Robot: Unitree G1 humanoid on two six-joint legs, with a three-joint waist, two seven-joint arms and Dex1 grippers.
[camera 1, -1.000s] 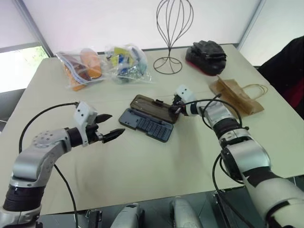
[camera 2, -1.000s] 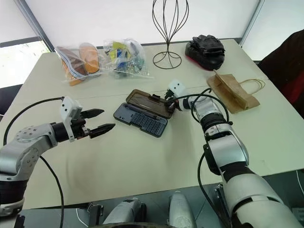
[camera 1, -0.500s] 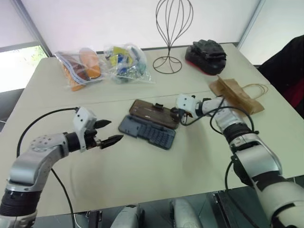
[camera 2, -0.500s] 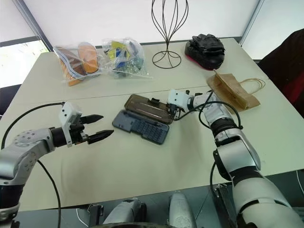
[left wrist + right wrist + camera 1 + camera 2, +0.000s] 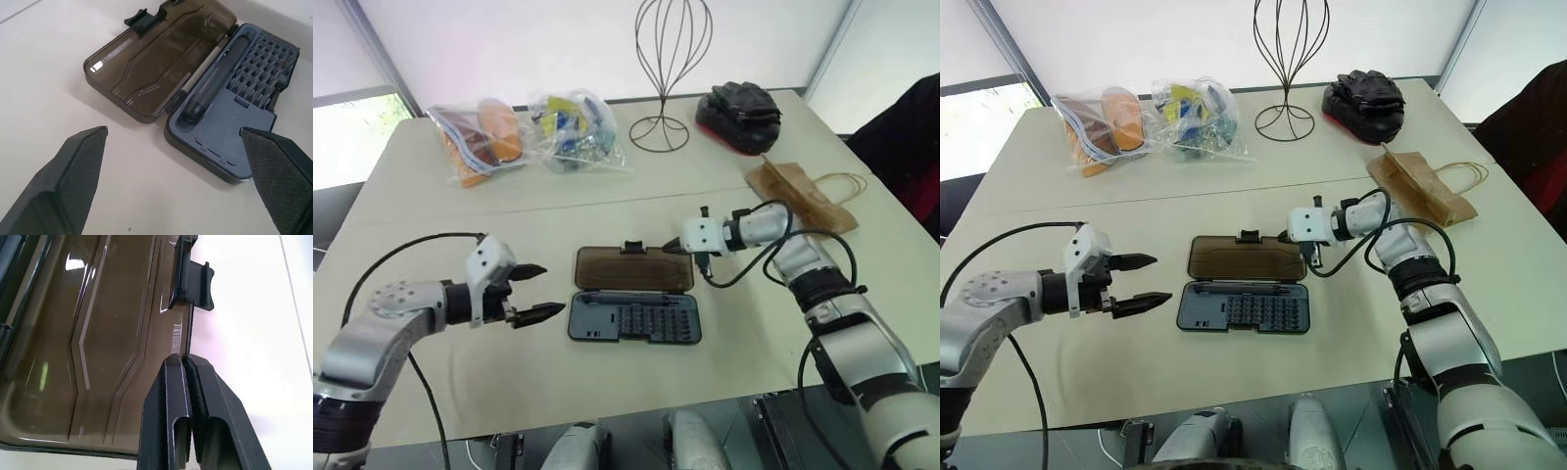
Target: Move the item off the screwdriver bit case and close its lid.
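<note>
Lying open near the front middle of the pale surface (image 5: pixel 607 392), the screwdriver bit case (image 5: pixel 634 319) shows its rows of small bits and a dark driver handle along its far edge. Its lid (image 5: pixel 633 269) is folded flat back at 12 o'clock from the tray, smoky brown, with the small black latch (image 5: pixel 632 248) on its far long edge.

At 3 o'clock from the lid, the right gripper (image 5: pixel 672 250) reaches in from the right with its two black fingers pressed together; in the right wrist view the shut fingers (image 5: pixel 168 416) sit at the lid's rim just beside the latch, and whether they pinch that rim cannot be told.

At 9 o'clock from the case, the left gripper (image 5: pixel 532 292) hangs just above the surface with its fingers spread wide and nothing between them, pointing toward the case but apart from it.

The kraft paper bag (image 5: pixel 800 196) lies flat at about 2 o'clock from the case, well apart from it, twine handles toward the right edge.

Further out, a black pouch (image 5: pixel 737 117) sits at 1 o'clock, a wire stand (image 5: pixel 664 69) at 12 o'clock, and two clear plastic bags (image 5: pixel 524 134) of colourful items at 11 o'clock.
</note>
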